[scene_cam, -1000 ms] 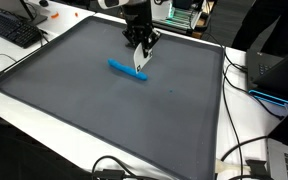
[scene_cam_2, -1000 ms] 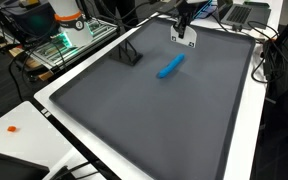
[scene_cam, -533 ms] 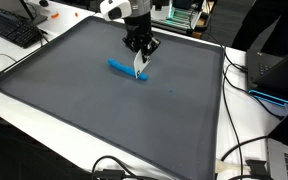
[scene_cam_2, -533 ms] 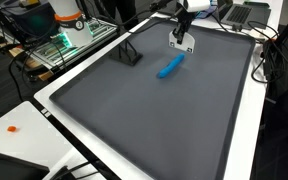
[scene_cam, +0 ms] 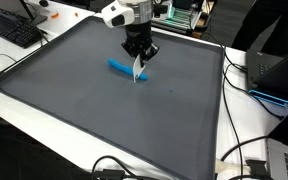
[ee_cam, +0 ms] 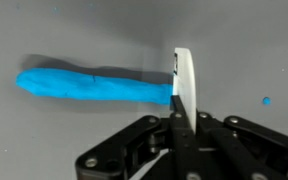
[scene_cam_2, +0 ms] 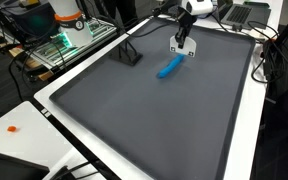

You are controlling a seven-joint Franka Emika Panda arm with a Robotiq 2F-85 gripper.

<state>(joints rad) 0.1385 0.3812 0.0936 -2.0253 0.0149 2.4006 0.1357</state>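
dark grey rimmed mat [scene_cam: 84, 110] on a white table fills mid-frame in both exterior views. lying in it: one blue roll [scene_cam: 118, 67], flat, upper centre; one small black stand [scene_cam_2: 129, 52], upper left of centre in an exterior view, well apart from the roll. gripper [scene_cam: 139, 58] above the roll's end, jaws pinched tight on one thin, broad white plate [ee_cam: 182, 75]. wrist view shows the plate edge-on, meeting the roll's right end; contact unclear.
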